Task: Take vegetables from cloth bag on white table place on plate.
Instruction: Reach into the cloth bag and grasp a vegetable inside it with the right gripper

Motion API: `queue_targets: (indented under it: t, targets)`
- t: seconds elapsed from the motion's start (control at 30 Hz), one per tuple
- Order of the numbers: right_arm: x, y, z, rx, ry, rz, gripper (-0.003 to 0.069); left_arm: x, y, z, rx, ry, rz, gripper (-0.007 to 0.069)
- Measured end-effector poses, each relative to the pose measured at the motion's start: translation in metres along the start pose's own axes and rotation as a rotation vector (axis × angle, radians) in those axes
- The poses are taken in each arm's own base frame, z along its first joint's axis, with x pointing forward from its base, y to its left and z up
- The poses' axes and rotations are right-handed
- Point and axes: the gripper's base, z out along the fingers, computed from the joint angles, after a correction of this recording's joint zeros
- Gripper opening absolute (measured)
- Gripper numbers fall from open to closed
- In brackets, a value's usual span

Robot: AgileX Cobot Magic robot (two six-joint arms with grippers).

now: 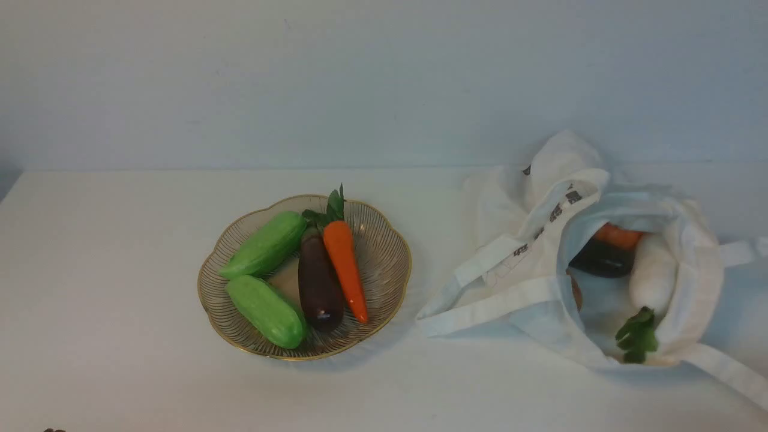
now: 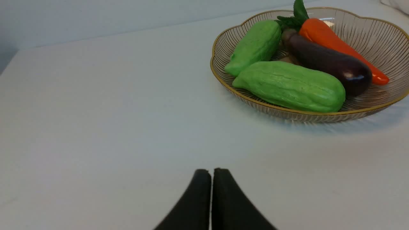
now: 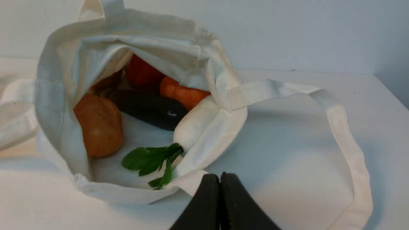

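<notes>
Table (image 1: 120, 312): plain white. The plate (image 1: 389, 257) sits left of centre and the cloth bag (image 1: 522, 270) at the right, the two apart. The plate carries four vegetables. One green gourd (image 1: 264, 245) lies at its far left and a second gourd (image 1: 266, 311) at its near left. A dark purple eggplant (image 1: 320, 288) lies in the middle. An orange carrot (image 1: 346, 270) lies just right of it and against it, leaf tuft pointing far, tip pointing near. The bag lies slumped, mouth gaping toward the near side. Inside it a white radish (image 1: 653, 273) lies along the right wall, its green leaves (image 1: 637, 336) close to the near lip. A second eggplant (image 1: 600, 259) lies left of the radish, and a second carrot (image 1: 618, 236) lies farther in, behind that eggplant. A brown rounded item (image 3: 100, 124) rests against the bag's left wall. A red item (image 3: 140, 75) sits deepest, partly hidden by cloth; kind not discernible. The printed strap (image 1: 555, 213) drapes over the bag's left side. A plain strap (image 1: 732, 369) trails off at the near right. The left fingers (image 2: 199, 185) are pressed together with nothing between them, over bare table to the near left of the plate and clear of it. The right fingers (image 3: 207, 191) are likewise pressed together and empty, just near of the bag's near lip. Contact with the cloth cannot be told.
</notes>
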Motion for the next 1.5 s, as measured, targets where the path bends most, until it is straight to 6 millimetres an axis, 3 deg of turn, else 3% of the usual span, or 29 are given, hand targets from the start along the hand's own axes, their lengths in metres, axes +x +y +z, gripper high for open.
queue_targets:
  t: [0.97, 1.1, 1.2, 1.33, 1.5]
  targets:
    - [0.000, 0.000, 0.000, -0.001, -0.005, 0.005, -0.0015, 0.000, 0.000, 0.000, 0.000, 0.000, 0.000, -0.0008]
    - [-0.007, 0.002, 0.000, -0.026, -0.090, 0.105, -0.0015, 0.000, 0.000, 0.000, 0.000, 0.000, 0.000, -0.0008]
    - [-0.024, 0.001, -0.003, -0.053, -0.275, 0.332, -0.0015, 0.000, 0.000, 0.000, 0.000, 0.000, 0.000, -0.0008]
    - [-0.032, -0.003, -0.006, -0.065, -0.369, 0.543, -0.0015, 0.000, 0.000, 0.000, 0.000, 0.000, 0.000, -0.0008]
    - [-0.035, -0.006, -0.007, -0.062, -0.416, 0.645, -0.0015, 0.000, 0.000, 0.000, 0.000, 0.000, 0.000, -0.0008]
